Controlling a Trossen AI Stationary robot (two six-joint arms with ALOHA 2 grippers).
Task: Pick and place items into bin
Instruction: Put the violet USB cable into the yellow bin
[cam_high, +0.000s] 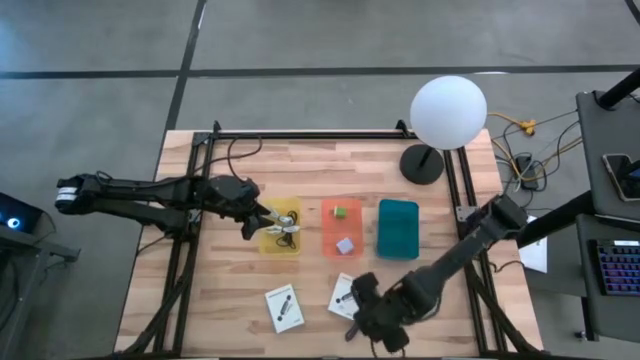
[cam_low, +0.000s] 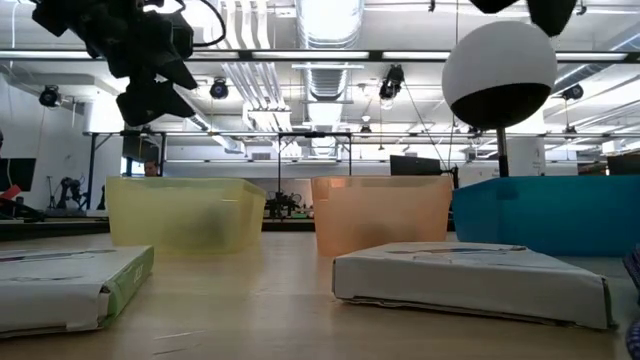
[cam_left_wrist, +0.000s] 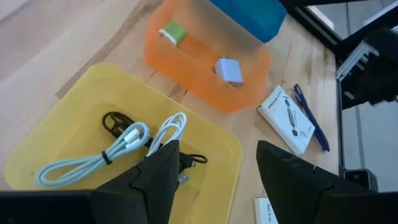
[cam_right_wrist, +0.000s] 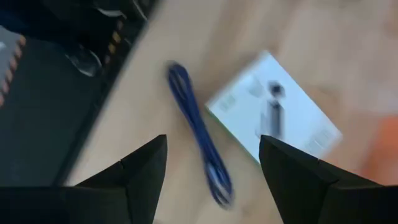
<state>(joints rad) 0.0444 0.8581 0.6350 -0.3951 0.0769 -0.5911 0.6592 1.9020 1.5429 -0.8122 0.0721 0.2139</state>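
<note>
My left gripper (cam_high: 266, 222) (cam_left_wrist: 217, 155) is open and hovers above the yellow bin (cam_high: 281, 226) (cam_left_wrist: 74, 124), touching nothing. A white cable (cam_left_wrist: 118, 146) and a black cable (cam_left_wrist: 115, 122) lie in that bin. The orange bin (cam_high: 342, 240) (cam_left_wrist: 205, 87) holds a green cube (cam_left_wrist: 172, 33) and a grey piece (cam_left_wrist: 229, 70). My right gripper (cam_high: 365, 315) (cam_right_wrist: 212, 149) is open near the table's near edge, its fingers still well above a blue-purple strap (cam_right_wrist: 198, 142) lying flat on the wood. Two white boxes (cam_high: 285, 308) (cam_high: 345, 294) lie flat nearby.
A teal bin (cam_high: 398, 228) stands right of the orange bin. The white globe lamp (cam_high: 448, 110) stands on its dark base (cam_high: 423, 163) at the far right. Dark rails (cam_high: 190, 250) run along the table's sides. In the low view the boxes (cam_low: 60, 285) (cam_low: 470, 280) lie in front of the bins.
</note>
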